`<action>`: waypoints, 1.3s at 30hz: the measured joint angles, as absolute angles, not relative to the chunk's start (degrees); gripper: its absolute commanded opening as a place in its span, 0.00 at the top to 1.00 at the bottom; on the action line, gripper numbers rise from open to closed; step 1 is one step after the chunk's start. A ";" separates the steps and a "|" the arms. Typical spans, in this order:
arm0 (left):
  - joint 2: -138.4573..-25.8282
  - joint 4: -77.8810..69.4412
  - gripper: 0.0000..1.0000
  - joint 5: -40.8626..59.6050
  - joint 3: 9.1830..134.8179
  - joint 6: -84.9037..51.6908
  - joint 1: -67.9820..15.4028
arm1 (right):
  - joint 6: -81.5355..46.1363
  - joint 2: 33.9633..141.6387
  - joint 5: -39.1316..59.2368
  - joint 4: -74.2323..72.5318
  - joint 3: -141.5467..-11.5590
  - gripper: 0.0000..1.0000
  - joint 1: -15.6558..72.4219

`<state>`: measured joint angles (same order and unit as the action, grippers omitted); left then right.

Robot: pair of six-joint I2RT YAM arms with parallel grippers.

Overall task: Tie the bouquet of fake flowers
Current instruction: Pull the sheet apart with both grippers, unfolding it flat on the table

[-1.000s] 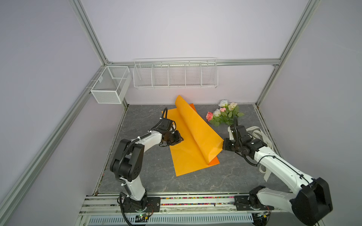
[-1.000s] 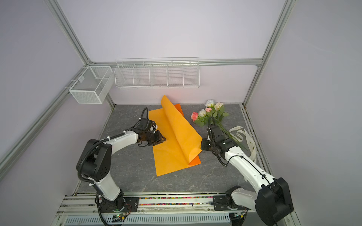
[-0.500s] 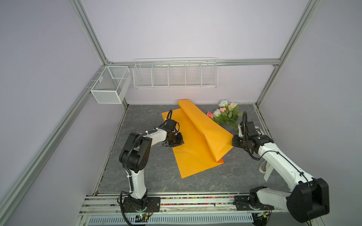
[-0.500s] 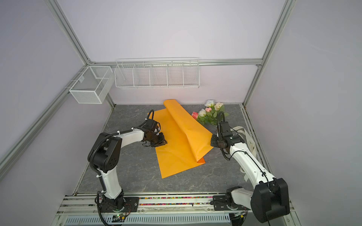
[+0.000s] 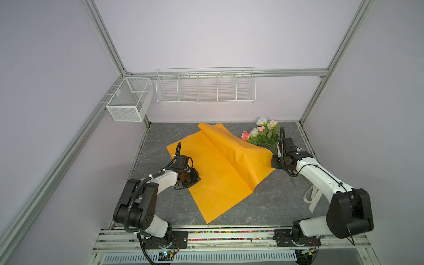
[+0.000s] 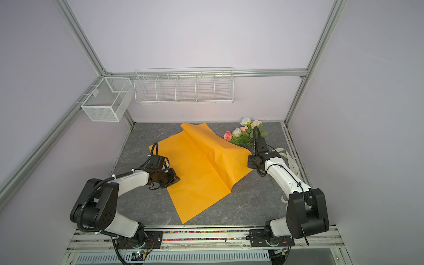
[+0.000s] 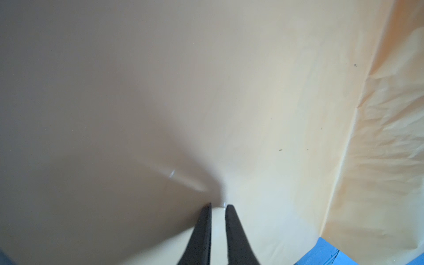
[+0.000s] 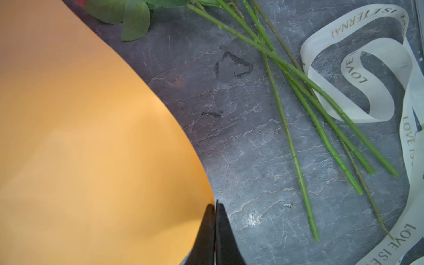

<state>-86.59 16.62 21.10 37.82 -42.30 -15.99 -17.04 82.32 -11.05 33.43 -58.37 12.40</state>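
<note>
The bouquet of pink, white and cream fake roses lies on the grey marbled worktop, just beside the orange paper sheet. The right end effector is clamped on that sheet's edge. The left end effector, jaws slightly apart, rests at the sheet's opposite edge.

The orange paper sheet now lies much flatter than a second ago: the tall standing fold is spread out toward the right, leaving a low ridge. The right gripper, clamped on the sheet's right corner, is farther right and nearer the bouquet of fake flowers. The left gripper sits farther forward along the sheet's left edge, its jaws narrower than before.
</note>
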 measured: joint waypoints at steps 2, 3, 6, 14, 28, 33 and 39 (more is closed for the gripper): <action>-84.66 17.69 0.86 19.42 36.60 -42.98 -15.51 | -16.45 84.36 -10.79 33.41 -60.38 0.93 12.47; -83.61 18.13 0.86 18.72 35.88 -43.64 -15.31 | -16.21 86.08 -10.74 33.30 -61.93 0.93 12.56; -80.58 18.98 0.87 17.58 33.56 -45.23 -13.80 | -15.49 90.65 -10.76 32.60 -64.86 0.93 13.52; -69.91 27.51 0.79 14.09 28.82 -46.81 -10.50 | -14.13 104.71 -12.62 34.26 -72.42 0.93 21.41; -72.27 34.94 0.68 17.87 48.38 -38.57 -11.38 | -17.80 106.59 -16.73 40.49 -71.05 0.93 22.59; -85.86 35.35 0.67 21.37 59.48 -33.58 -15.09 | -17.82 96.20 -18.04 44.29 -64.10 0.93 21.93; -101.30 36.10 0.66 24.14 70.24 -30.04 -20.03 | -17.56 92.92 -16.12 44.27 -61.30 0.78 18.20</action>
<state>-101.30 36.10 24.14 70.24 -30.04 -20.03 -17.56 92.92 -16.12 44.27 -61.30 18.20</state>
